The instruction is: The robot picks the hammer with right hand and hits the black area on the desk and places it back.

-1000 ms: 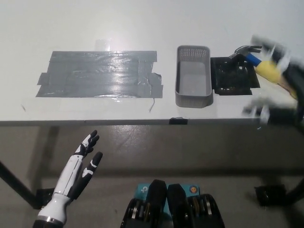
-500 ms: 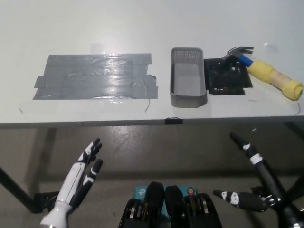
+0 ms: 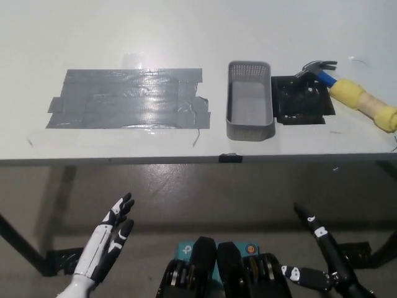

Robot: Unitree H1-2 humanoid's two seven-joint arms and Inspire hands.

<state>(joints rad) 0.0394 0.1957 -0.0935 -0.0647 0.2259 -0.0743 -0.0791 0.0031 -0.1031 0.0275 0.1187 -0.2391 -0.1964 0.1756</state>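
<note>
Lower now than half a second back: right hand (image 3: 322,264) dropped toward the bottom right corner, below the bench (image 3: 186,37) edge, fingers spread apart and holding nothing. Also a slight shift of the whole view, so no real move of the things on the bench. Left hand (image 3: 107,239) at lower left, below the bench as well, fingers apart and straight, nothing in it. On the bench, toward the right: hammer (image 3: 353,93) lying flat, untouched, steel head pointing left and resting just at the upper right corner of the black area (image 3: 302,102), blue neck next, then yellow grip running down to the right toward the picture's edge. Just left of the black area, a grey perforated basket (image 3: 250,127), upright, long side running away from the bench edge, nothing to be seen inside but its bare floor. Further left, well apart from the basket, a broad patch of grey tape (image 3: 127,99) stuck flat in overlapping strips, shiny with glare near its middle. Small black tab (image 3: 230,157) on the front edge of the bench, below the basket.
</note>
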